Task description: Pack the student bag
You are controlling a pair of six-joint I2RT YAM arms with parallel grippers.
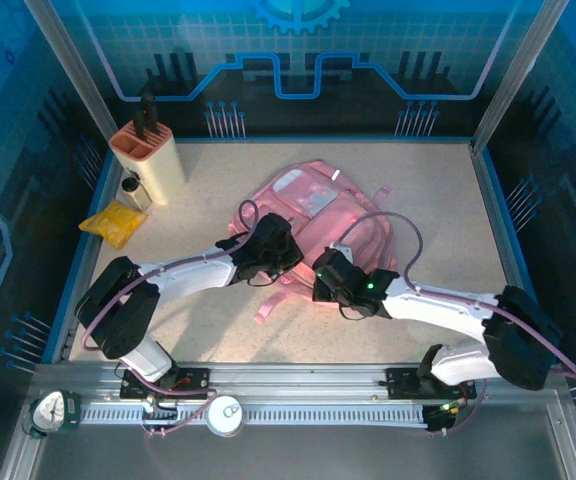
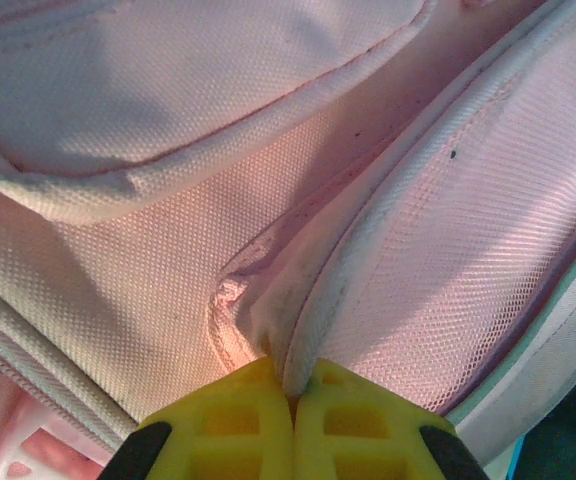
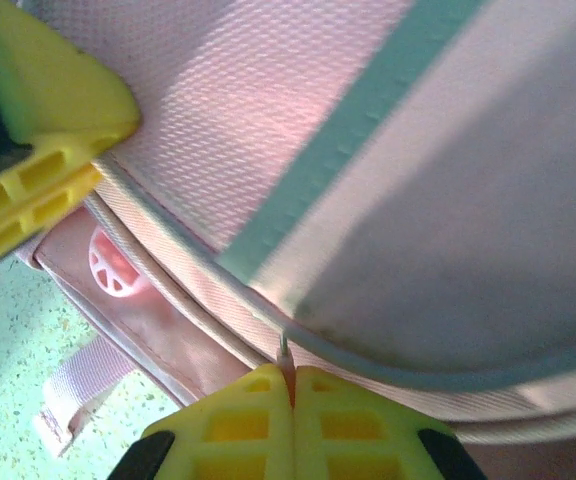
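Top external: arms (image 1: pixel 193 268) low over student bag (image 1: pixel 313 195)

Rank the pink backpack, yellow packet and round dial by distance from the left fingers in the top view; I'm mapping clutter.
1. Pink backpack, centre, pinched by the left fingers.
2. Yellow packet, left edge.
3. Round dial, near-left rail.

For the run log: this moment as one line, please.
student bag: lying on table | left gripper: shut on its fabric fold | right gripper: shut on thin sliver at its piped edge
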